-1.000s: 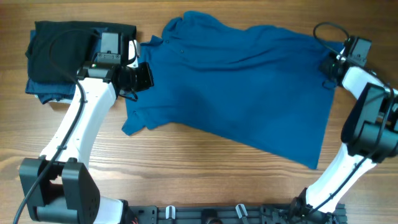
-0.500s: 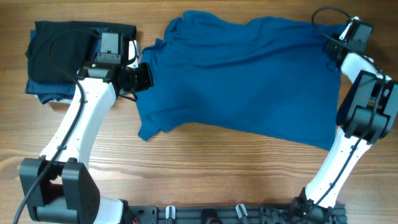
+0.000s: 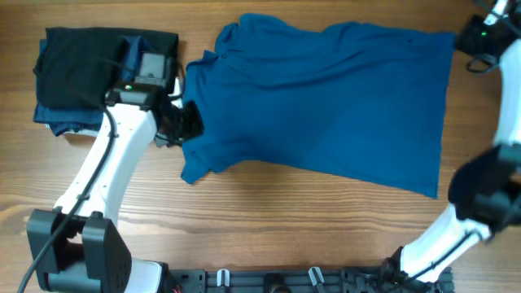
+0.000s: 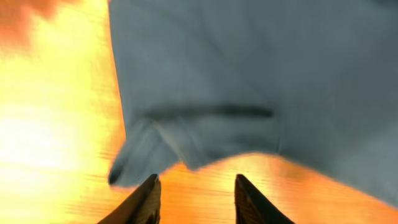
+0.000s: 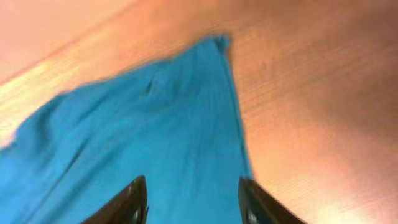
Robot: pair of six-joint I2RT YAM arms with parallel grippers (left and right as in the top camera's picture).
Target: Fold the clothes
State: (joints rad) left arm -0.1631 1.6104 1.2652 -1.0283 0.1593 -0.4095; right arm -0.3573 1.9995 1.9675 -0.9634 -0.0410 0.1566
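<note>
Your blue polo shirt [image 3: 326,98] lies spread flat on the wooden counter [image 3: 269,224], collar [image 3: 232,39] toward the left and hem [image 3: 444,114] running down the right side. Its near short sleeve [image 3: 199,161] sticks out at the lower left, slightly rumpled.

Your left pincer [image 4: 196,202] sits at the shirt's left edge, just above that sleeve. In the left wrist view its fingers [image 4: 149,200] stand spread with a clear gap. Nothing is pinched between them, and the sleeve's edge lies just ahead on the wood.

Your right pincer [image 5: 193,204] is up at the far right, near the top corner of the hem [image 5: 217,42]. In the right wrist view its fingers [image 5: 129,202] are spread wide over the blue fabric. The view is blurred, but no cloth shows caught between them.

To the left of the collar, well apart from the hem, a folded black garment [image 3: 85,57] rests on top of a folded dark navy one [image 3: 50,118]. Your left arm [image 3: 106,171] crosses beside that pile.
</note>
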